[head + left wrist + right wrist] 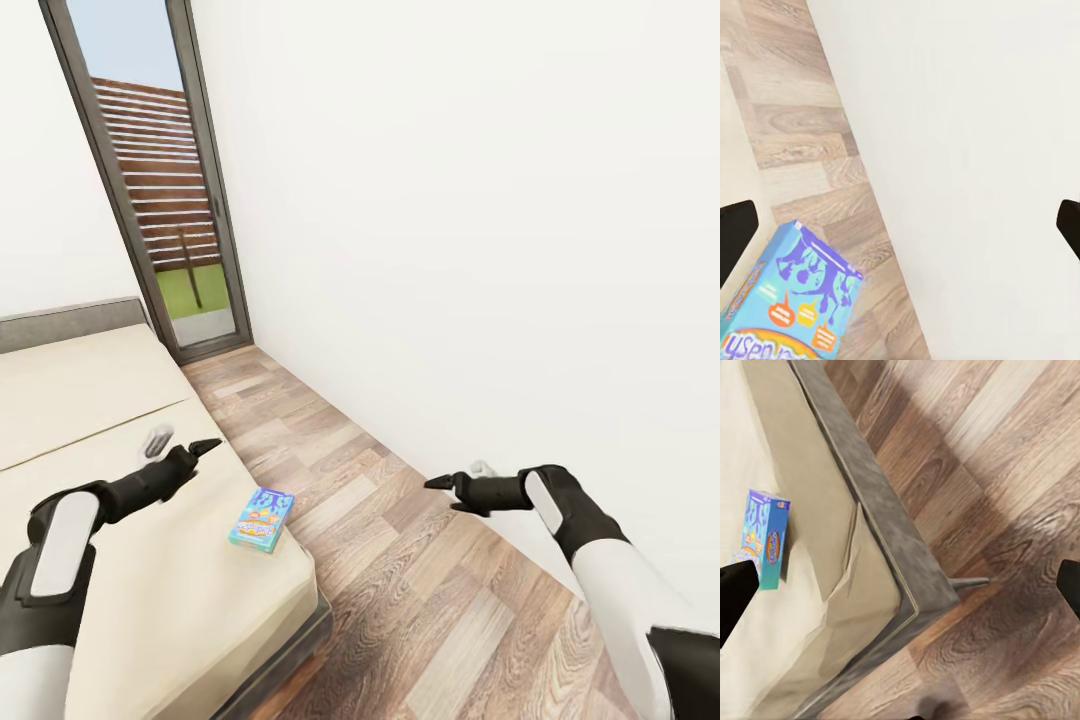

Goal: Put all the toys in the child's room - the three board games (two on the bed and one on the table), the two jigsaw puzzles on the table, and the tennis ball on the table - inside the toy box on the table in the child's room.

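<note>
One board game (262, 520), a flat blue box with orange and purple print, lies on the beige bed (90, 400) close to its floor-side edge. My left gripper (203, 448) hovers open over the mattress, a short way behind and left of the box. In the left wrist view the box (791, 300) sits near one finger of the open gripper (904, 232). My right gripper (438, 484) is open and empty above the floor. Its wrist view looks down on the bed corner and the box (763, 538). The table, toy box, jigsaw puzzles and tennis ball are out of view.
A strip of wood-plank floor (400, 560) runs between the bed's grey frame (870, 487) and a plain white wall (480, 250) on the right. A tall grey-framed window (160, 200) stands at the far end.
</note>
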Available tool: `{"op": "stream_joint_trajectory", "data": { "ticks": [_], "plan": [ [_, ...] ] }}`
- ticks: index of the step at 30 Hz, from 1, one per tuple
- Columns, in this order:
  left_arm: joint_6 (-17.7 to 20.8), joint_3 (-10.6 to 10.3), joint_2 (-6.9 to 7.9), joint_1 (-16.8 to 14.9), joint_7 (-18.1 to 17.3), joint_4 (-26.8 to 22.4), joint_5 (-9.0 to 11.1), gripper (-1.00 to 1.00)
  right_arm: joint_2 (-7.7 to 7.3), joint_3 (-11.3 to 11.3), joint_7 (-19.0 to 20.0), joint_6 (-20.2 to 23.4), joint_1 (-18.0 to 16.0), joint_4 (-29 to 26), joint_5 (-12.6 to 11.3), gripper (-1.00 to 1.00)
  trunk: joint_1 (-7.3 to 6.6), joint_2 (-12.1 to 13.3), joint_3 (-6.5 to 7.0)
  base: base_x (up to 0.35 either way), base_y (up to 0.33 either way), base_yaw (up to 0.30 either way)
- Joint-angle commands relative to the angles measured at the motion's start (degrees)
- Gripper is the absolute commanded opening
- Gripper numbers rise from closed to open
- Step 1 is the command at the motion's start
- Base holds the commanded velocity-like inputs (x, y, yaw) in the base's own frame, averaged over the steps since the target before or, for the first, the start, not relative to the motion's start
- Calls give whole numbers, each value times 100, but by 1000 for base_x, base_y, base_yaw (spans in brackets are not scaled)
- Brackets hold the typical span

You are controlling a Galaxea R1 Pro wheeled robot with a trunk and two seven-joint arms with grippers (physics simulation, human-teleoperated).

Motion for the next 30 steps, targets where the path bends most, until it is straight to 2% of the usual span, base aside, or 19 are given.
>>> {"op": "stream_joint_trajectory", "data": {
  "ticks": [1,2,3,4,6,7,8,9,11,12,13,14,16,21,28,30],
  "plan": [
    [131,12,-131,3,389,-219,105,100,18,-21,107,-13,-54,112,28,100,-1,-2,-6,0,0,0],
    [131,12,-131,3,389,-219,105,100,18,-21,107,-13,-54,112,28,100,-1,-2,-6,0,0,0],
    [217,20,-259,8,756,-410,196,100,36,-20,199,-42,-89,198,24,100,-1,-2,-6,0,0,0],
    [217,20,-259,8,756,-410,196,100,36,-20,199,-42,-89,198,24,100,-1,-2,-6,0,0,0],
    [341,26,-470,10,1464,-728,410,100,61,-8,434,-86,-123,313,18,100,-1,-2,-6,0,0,0],
    [341,26,-470,10,1464,-728,410,100,61,-8,434,-86,-123,313,18,100,-1,-2,-6,0,0,0],
    [385,23,-550,9,1780,-856,528,100,70,4,578,-102,-132,347,17,100,-1,-2,-6,0,0,0],
    [385,23,-550,9,1780,-856,528,100,70,4,578,-102,-132,347,17,100,-1,-2,-6,0,0,0],
    [450,12,-670,-5,2284,-1047,744,100,83,26,898,-126,-143,384,20,100,43,-83,-42,0,0,0],
    [450,12,-670,-5,2284,-1047,744,100,83,26,898,-126,-143,384,20,100,65,-123,-59,0,0,0],
    [475,8,-713,-14,2467,-1115,830,100,88,36,1053,-134,-146,395,24,100,87,-163,-77,0,0,0],
    [475,8,-713,-14,2467,-1115,830,100,88,36,1053,-134,-146,395,24,100,109,-203,-95,0,0,0],
    [512,-18,-781,-29,2731,-1217,952,100,92,49,1319,-146,-148,411,34,100,153,-283,-131,0,0,0],
    [543,-82,-831,-44,2958,-1310,1060,100,95,59,1570,-161,-144,419,42,100,263,-484,-221,0,0,0],
    [564,-137,-854,-56,3096,-1396,1147,100,84,54,1778,-170,-143,420,42,100,416,-764,-347,0,0,0],
    [574,-154,-861,-65,3129,-1435,1170,100,80,47,1984,-184,-140,412,42,100,460,-845,-383,0,0,0]
  ]
}}
